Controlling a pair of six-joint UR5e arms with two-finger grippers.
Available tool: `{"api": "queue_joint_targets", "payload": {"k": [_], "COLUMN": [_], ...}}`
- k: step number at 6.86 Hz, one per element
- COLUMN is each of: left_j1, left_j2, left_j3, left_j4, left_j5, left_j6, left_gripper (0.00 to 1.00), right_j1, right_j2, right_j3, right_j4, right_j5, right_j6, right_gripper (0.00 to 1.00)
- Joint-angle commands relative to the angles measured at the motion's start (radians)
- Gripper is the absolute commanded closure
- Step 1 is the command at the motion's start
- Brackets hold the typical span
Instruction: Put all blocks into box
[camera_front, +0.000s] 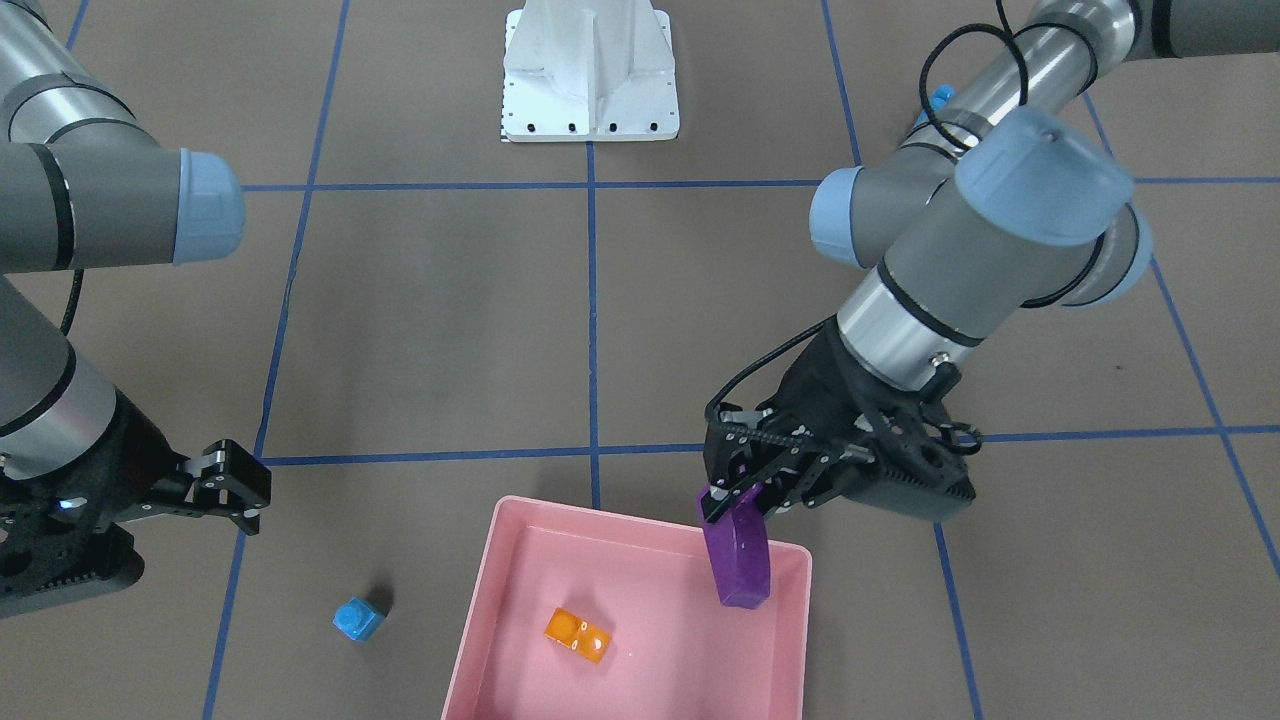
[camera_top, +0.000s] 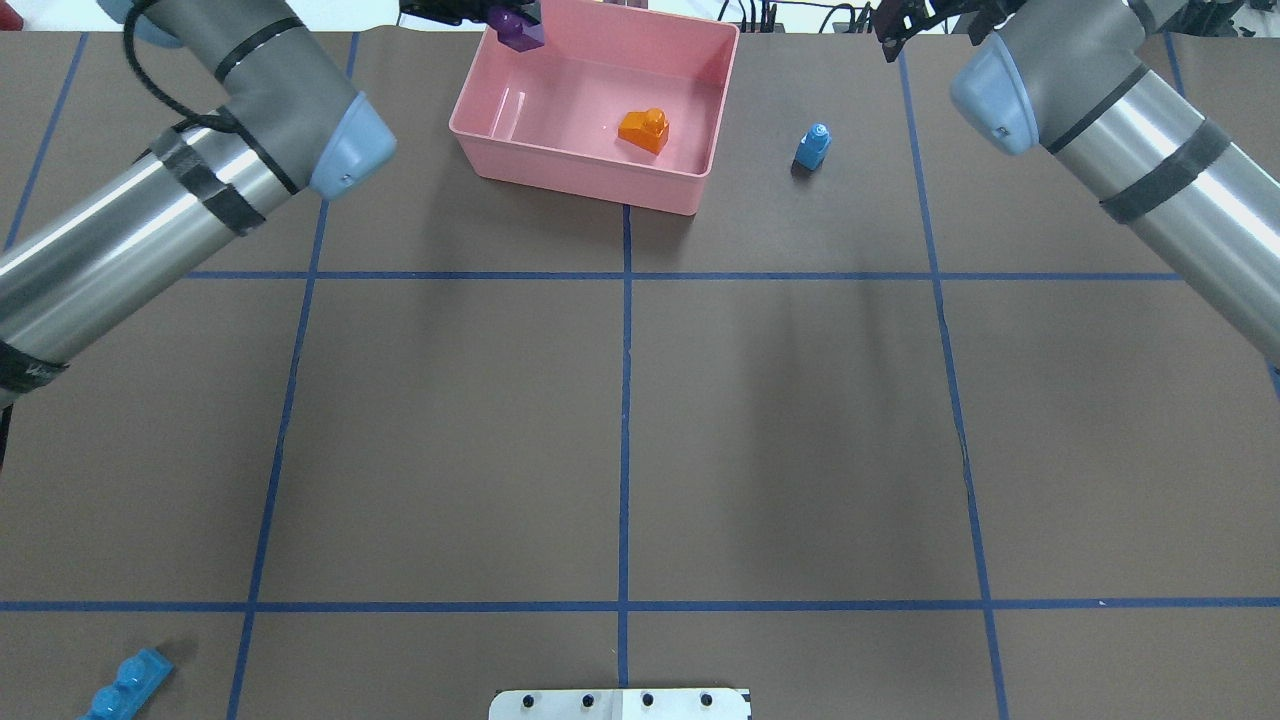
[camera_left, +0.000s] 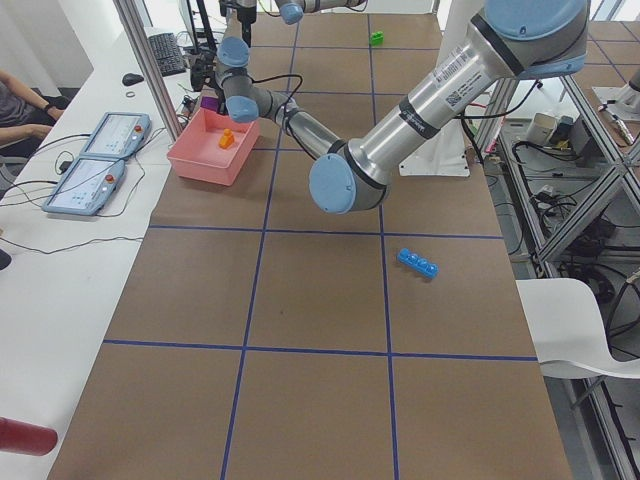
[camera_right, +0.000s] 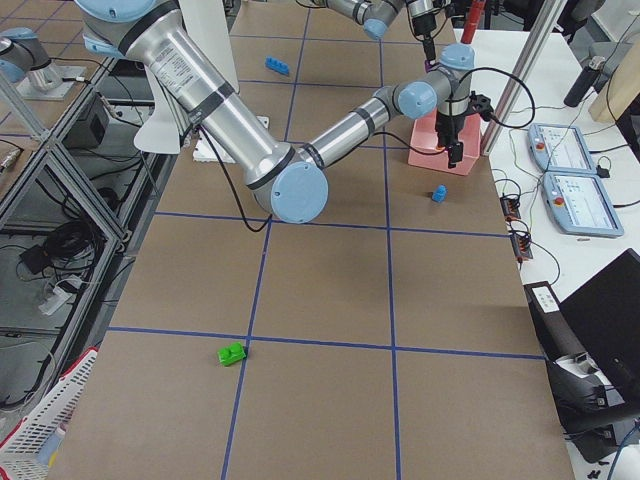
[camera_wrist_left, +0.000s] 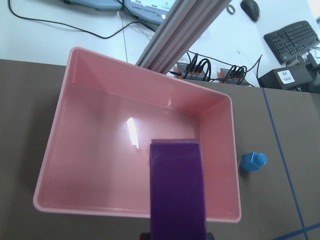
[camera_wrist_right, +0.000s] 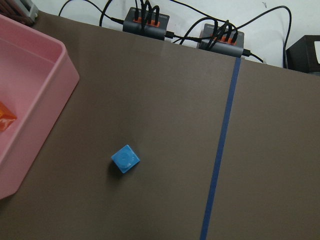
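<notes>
The pink box (camera_front: 480, 600) sits at the table's far side. An orange block (camera_front: 578, 634) lies inside it. My left gripper (camera_front: 725, 500) is shut on the purple block (camera_front: 738, 560) and holds it upright over the box's corner; the left wrist view shows the block (camera_wrist_left: 177, 190) above the box floor (camera_wrist_left: 100, 150). The small blue cube (camera_front: 357, 619) stands on the table beside the box. My right gripper (camera_front: 245, 490) is open and empty, well above and away from that cube (camera_wrist_right: 125, 158). The long blue bar (camera_top: 125, 685) and the green cube (camera_right: 232, 353) lie far off.
The white base plate (camera_front: 590, 70) stands at the robot's side of the table. Blue tape lines cross the brown table top. Control tablets and cables lie beyond the table edge behind the box (camera_left: 205, 150).
</notes>
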Motion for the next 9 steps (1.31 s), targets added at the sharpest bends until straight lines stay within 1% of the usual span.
{"api": "queue_joint_targets", "payload": {"k": [1,2,3,4,5,6,7,8,9], "left_j1": [0.067,0.114,0.137,0.144,0.144,0.144,0.145,0.145,0.145], "left_j2": [-0.108,-0.121,-0.125,-0.123,-0.122,-0.123,-0.123,-0.123,-0.123], "left_j3": [0.167,0.216,0.247,0.256,0.269,0.275,0.281,0.282,0.282], "left_j4": [-0.029,-0.029,-0.029,-0.026,-0.022,-0.017,-0.015,-0.015,-0.015], "left_j5": [0.15,0.266,0.319,0.324,0.332,0.347,0.352,0.353,0.355], "left_j6": [-0.002,-0.002,-0.002,-0.001,-0.001,-0.002,0.001,0.002,0.002], "left_gripper": [1.0,1.0,1.0,1.0,0.97,0.69,0.01,0.0,0.0], "right_j1": [-0.019,-0.03,-0.05,-0.074,-0.096,-0.111,-0.134,-0.148,-0.175], "right_j2": [-0.03,-0.026,-0.021,-0.016,0.028,0.068,0.088,0.109,0.132], "right_j3": [-0.048,-0.101,-0.165,-0.219,-0.285,-0.334,-0.394,-0.474,-0.532], "right_j4": [0.117,0.195,0.317,0.414,0.45,0.458,0.52,0.615,0.684], "right_j5": [-0.014,-0.014,-0.017,-0.063,-0.081,-0.12,-0.166,-0.172,-0.212], "right_j6": [-0.004,0.018,0.084,0.145,0.187,0.192,0.194,0.194,0.194], "right_gripper": [0.0,0.0,0.0,0.0,0.0,0.0,0.0,0.0,0.0]}}
